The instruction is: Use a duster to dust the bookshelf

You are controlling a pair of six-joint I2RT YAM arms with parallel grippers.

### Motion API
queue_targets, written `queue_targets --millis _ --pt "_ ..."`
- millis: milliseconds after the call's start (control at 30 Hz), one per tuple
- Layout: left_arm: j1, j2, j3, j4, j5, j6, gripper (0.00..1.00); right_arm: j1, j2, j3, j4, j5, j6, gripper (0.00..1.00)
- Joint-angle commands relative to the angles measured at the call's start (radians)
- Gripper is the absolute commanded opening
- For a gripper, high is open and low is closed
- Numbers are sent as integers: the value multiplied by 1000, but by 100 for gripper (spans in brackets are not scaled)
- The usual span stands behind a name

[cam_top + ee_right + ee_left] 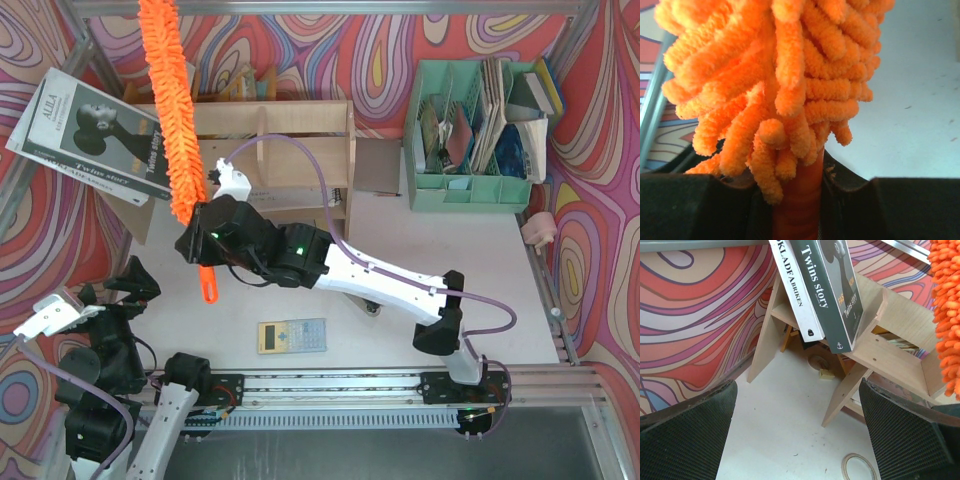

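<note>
The orange duster (pixel 172 120) stands steeply, its fluffy head slanting up over the left end of the plywood bookshelf (pixel 290 150) and its thin handle poking out below my right gripper (pixel 204 238). That gripper is shut on the duster's handle (pixel 799 205), just under the chenille head (pixel 775 75). My left gripper (pixel 135 280) hangs high at the near left, open and holding nothing (pixel 797 440). It faces the bookshelf's left legs (pixel 890 350). The duster's head (pixel 947 315) shows at the right edge of the left wrist view.
Two books (pixel 90 135) lean against the shelf's left end (pixel 830 290). A grey calculator (pixel 292 335) lies near the front edge. A mint-green organiser (pixel 480 130) full of papers stands at the back right. A tape ring (pixel 858 467) lies on the table by the shelf leg.
</note>
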Motion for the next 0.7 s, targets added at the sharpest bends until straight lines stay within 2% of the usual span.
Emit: queue_targets --millis 0,433,667 --pt "6 9 7 -5 -14 16 98 2 45 80 2 -61 118 0" --pt "6 25 7 -6 -11 16 98 -1 115 96 48 -164 256 0" --pt "6 30 6 -6 -16 16 98 -14 -34 -149 127 -77 270 0"
